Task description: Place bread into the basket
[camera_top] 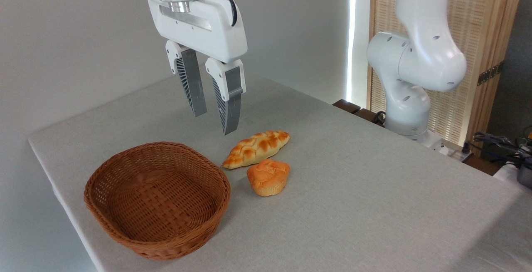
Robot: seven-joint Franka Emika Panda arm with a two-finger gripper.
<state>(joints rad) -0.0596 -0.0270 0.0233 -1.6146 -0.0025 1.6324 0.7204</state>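
Note:
The bread (268,176), a small orange-golden bun with a lumpy cracked top, rests on the grey table just right of the basket (158,199). The brown wicker basket is wide, shallow and holds nothing. My gripper (214,123) hangs in the air above the table, behind the basket's far rim and up-left of the bun. Its two grey ribbed fingers (228,99) point down with a gap between them and nothing in it, so it is open.
A longer braided, brown-toasted loaf (256,149) lies just behind the bun, almost touching it. The arm's white base (411,68) stands at the table's far right edge. Cables and gear (505,147) sit at the far right. The table's left edge runs close by the basket.

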